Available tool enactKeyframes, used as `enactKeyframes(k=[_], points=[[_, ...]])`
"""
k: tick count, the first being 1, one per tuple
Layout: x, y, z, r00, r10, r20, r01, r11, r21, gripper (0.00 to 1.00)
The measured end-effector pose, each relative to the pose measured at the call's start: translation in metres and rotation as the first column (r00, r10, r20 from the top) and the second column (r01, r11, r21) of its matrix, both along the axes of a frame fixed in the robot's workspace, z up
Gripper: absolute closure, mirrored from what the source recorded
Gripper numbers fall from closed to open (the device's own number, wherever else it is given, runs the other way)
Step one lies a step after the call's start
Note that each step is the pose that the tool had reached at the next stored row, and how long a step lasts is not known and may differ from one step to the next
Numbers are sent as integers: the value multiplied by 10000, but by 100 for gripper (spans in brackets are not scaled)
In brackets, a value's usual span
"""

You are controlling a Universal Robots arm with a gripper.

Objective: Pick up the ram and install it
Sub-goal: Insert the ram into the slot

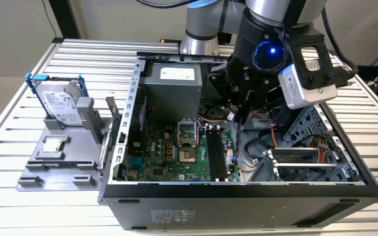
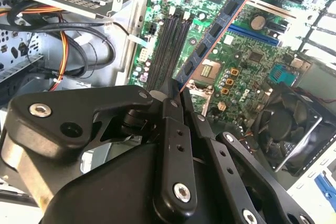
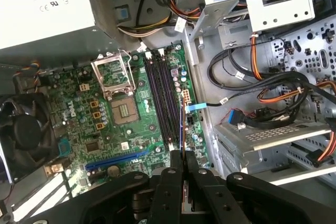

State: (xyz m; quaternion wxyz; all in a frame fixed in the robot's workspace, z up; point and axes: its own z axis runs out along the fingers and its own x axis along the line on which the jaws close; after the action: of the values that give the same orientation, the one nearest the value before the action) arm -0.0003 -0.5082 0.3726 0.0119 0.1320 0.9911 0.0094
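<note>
The black claw (image 2: 174, 92) is closed on one end of the ram (image 2: 212, 38), a long thin dark circuit board with a row of black chips. The ram sticks out from the fingers (image 3: 190, 167) over the long black plastic slots (image 3: 160, 98) of the green motherboard (image 3: 131, 129). I cannot tell if it touches them. All this is inside the open dark computer case (image 1: 241, 204). On the exterior view's left, a silver hard drive in a blue frame (image 1: 61, 103) stands on the ribbed metal bench (image 1: 18, 211).
</note>
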Motion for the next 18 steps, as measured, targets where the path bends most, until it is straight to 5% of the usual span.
enactKeyframes(k=[6, 18], points=[[5, 4, -45, 10000, -2, 1, 2, 10000, -3, 100], [11, 28, -162, 9969, 782, 5, -782, 9969, -29, 100]])
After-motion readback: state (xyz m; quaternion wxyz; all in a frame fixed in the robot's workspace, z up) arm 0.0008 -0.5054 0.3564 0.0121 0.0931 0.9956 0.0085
